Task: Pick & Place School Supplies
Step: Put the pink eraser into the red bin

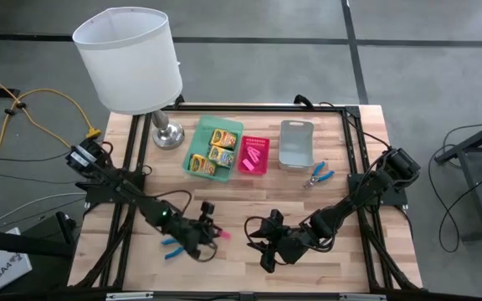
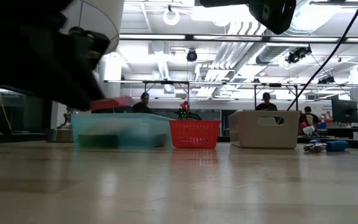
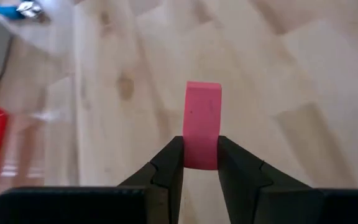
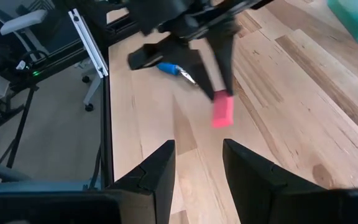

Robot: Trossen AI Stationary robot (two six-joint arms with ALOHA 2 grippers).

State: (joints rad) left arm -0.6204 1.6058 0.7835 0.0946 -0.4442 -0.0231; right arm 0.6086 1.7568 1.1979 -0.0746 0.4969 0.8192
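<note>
Carrying step: left gripper [image 3: 201, 163] holds a pink eraser [image 3: 202, 124] above bare wood near the front of the table [image 1: 249, 201]; judged destination is the pink tray [image 1: 254, 155].
Left fingers: narrowly spread and clamped on the lower end of the eraser, one finger [image 3: 166, 165] against each flat face; most of the block projects beyond the tips.
Right gripper [image 4: 197, 165]: parted about halfway, nothing between the fingers; it hovers over the front centre of the table, facing the left gripper.
Eraser position: lifted clear of the wood in the right wrist view, well apart from the trays.
Sorted items: crayon boxes [image 1: 212, 153] lie in the green tray [image 1: 192, 143]; pink blocks lie in the pink tray.
Grey tray [image 1: 296, 144]: contents cannot be told from the low view; the high view shows none.
Loose items: one pair of blue-handled pliers [image 1: 318, 176] lies just beside the grey tray; a second blue-handled tool [image 1: 172, 247] lies close by the left gripper.
Procedure: keep clamp pressure constant, since the hold covers only the eraser's end.
Clearance: travel high enough to pass the pink tray's front wall.
Obstacle: the lamp [image 1: 132, 63] stands left of the green tray; route in from the front.
Release: centre over the pink tray, lower inside the rim, then open.
Risk: a tilted release may drop the eraser onto the rim or into the neighbouring tray.
</note>
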